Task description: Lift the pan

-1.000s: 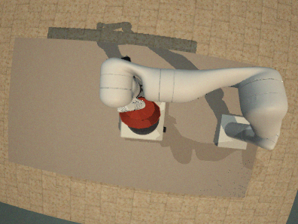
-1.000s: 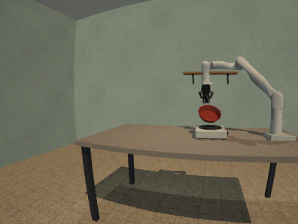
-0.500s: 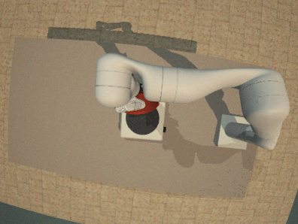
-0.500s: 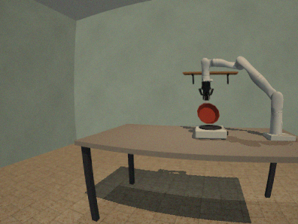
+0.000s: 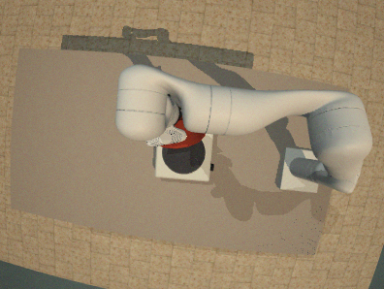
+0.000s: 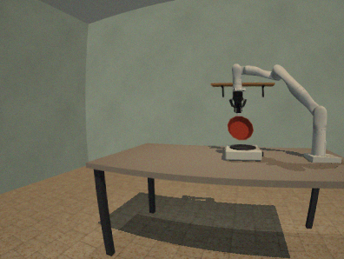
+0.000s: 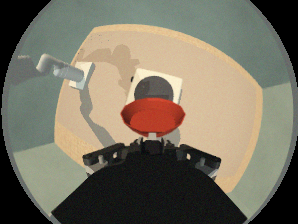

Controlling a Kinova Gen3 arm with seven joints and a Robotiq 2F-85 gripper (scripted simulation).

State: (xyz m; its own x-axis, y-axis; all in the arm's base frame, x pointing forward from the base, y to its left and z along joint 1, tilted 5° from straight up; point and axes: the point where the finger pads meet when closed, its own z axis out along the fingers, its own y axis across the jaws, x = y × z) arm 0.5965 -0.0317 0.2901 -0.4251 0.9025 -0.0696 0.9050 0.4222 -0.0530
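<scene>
The red pan (image 6: 240, 126) hangs tilted steeply in the air, a little above the white hot plate (image 6: 243, 152) with its dark round burner. My gripper (image 6: 237, 105) is shut on the pan's handle and points down from above. In the overhead view the pan (image 5: 180, 137) is mostly hidden under my arm, at the back edge of the hot plate (image 5: 183, 157). In the wrist view the pan (image 7: 152, 115) hangs just past my fingers, with the hot plate (image 7: 157, 87) a short way below it.
A wooden wall shelf (image 6: 242, 85) on brackets runs well behind my wrist. My arm's white base (image 6: 321, 157) stands at the table's right end. The table edge (image 6: 195, 174) curves along the front.
</scene>
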